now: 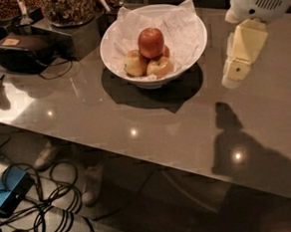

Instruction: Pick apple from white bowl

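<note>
Grey table under white bowl, black case; end effector above, right.

gripper: right of white bowl, above table, its arm cut off by top edge | apple: underside hidden behind smaller apples | red fruit behind it: mostly hidden | jars: tops cropped | blue box: cut by left edge | shoes: partly under the table

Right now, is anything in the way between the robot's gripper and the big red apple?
Nothing visible covers it. The cream gripper hangs over the grey table, beside the wide white bowl. The glossy deep red apple sits atop smaller yellow-green apples. Sideways, only the bowl's rim and crumpled white paper lie between.
</note>
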You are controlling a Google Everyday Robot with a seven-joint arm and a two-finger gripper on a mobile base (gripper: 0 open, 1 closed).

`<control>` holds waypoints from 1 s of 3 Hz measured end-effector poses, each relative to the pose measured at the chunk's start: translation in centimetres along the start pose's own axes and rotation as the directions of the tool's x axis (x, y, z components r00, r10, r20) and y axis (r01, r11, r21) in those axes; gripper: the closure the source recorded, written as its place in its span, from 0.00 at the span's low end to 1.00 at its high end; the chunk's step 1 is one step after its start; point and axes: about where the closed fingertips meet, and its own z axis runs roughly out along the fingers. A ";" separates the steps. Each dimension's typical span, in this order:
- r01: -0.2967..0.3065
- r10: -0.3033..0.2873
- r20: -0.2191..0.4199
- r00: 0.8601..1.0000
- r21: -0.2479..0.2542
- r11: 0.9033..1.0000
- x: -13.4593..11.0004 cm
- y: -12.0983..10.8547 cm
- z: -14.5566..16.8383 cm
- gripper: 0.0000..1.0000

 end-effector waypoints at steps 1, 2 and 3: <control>0.030 -0.031 0.015 0.999 0.018 0.999 -2.7 -1.6 -0.2 0.00; 0.003 -0.005 0.052 0.999 0.036 0.999 -3.3 -2.2 -0.2 0.00; -0.016 0.007 0.118 0.993 0.075 0.997 -9.4 -6.4 -0.3 0.00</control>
